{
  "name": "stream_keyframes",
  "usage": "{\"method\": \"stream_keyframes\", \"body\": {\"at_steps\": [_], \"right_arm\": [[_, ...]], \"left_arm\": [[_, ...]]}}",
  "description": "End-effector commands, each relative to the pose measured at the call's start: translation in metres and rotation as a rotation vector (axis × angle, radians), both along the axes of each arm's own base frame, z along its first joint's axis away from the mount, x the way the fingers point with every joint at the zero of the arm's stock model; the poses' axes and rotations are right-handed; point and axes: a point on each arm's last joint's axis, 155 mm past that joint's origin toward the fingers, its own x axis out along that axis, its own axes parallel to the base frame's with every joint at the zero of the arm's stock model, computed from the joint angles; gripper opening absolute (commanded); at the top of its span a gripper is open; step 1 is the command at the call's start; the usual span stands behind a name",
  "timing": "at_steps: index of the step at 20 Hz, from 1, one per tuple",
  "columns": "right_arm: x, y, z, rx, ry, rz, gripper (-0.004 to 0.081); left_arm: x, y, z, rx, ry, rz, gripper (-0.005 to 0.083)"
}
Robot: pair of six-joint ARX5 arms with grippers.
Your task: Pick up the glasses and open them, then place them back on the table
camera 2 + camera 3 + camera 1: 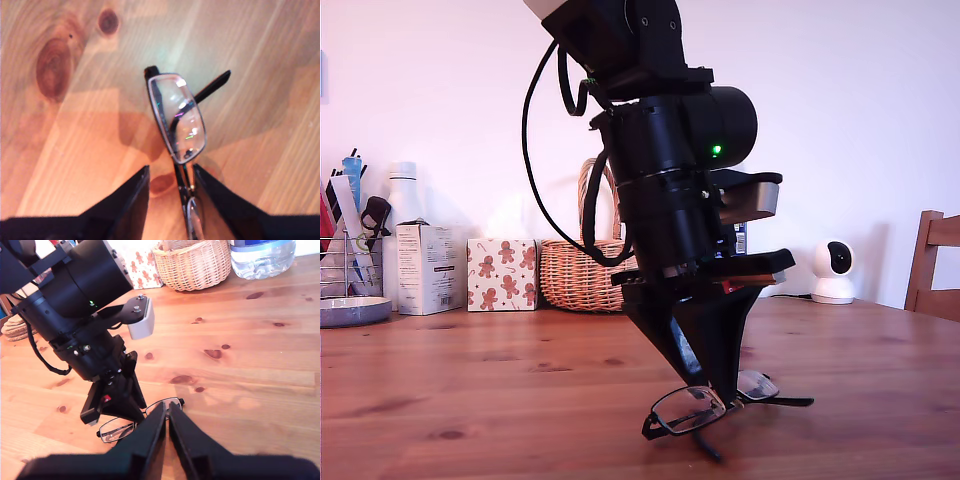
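Note:
The glasses [690, 408] lie on the table [470, 380] near its front edge, thin black frame, temple arms sticking out past the lenses. My first gripper [716, 396] points straight down onto them. In the first wrist view it [170, 170] is open, its dark fingers straddling the bridge, one lens of the glasses [180, 117] stretching away beyond the tips. My second gripper [166, 410] hovers shut, with nothing in it, just short of the glasses [117, 430] and of the first arm's fingers [127, 405]. It does not show in the exterior view.
Along the back wall stand a wicker basket [582, 275], a gingerbread-print box [502, 273], a white box [425, 268], a wire rack with pens [345, 250] and a white camera [833, 270]. A water bottle [260, 257] stands by the basket. A wooden chair [932, 265] is at the exterior view's right.

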Motion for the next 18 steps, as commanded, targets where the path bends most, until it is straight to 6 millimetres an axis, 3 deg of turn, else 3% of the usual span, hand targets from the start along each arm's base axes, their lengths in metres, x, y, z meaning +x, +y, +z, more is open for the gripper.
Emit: {"method": "stream_keyframes", "body": {"at_steps": [1, 11, 18], "right_arm": [[0.000, 0.001, -0.007, -0.005, 0.014, 0.004, -0.0013], [0.000, 0.001, -0.007, -0.005, 0.014, 0.003, -0.0013], [0.000, 0.001, -0.007, -0.005, 0.013, 0.003, -0.0013]], "left_arm": [[-0.004, -0.001, -0.016, 0.022, 0.022, -0.002, 0.0235], [-0.009, -0.003, -0.015, 0.004, 0.053, -0.015, 0.0026], [-0.016, -0.009, -0.014, -0.026, 0.089, -0.026, -0.0020]]}}
